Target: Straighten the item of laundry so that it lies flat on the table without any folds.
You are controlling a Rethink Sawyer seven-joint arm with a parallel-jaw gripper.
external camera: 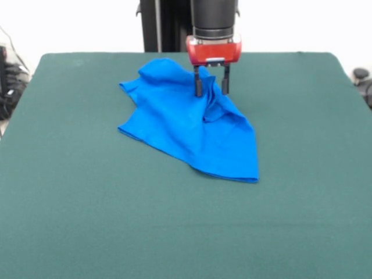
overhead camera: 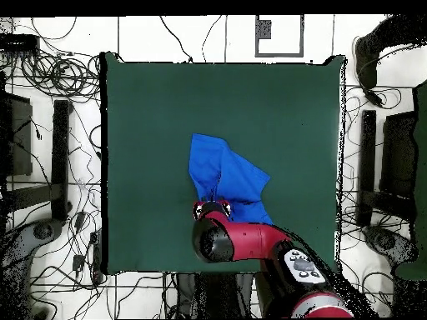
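The bright blue T-shirt lies crumpled on the dark green table, towards its far middle, with raised folds and one pointed corner reaching toward the camera. My gripper hangs straight down over the shirt's far right part. It is open, with its two dark fingers standing either side of a raised ridge of fabric, low against the cloth. In the overhead view the shirt lies just above the arm, and the gripper is mostly hidden under the red wrist at the shirt's lower edge.
The black pedestal stands behind the table's far edge. Cables and stands lie on the floor around the table. The arm reaches over the table's lower edge in the overhead view.
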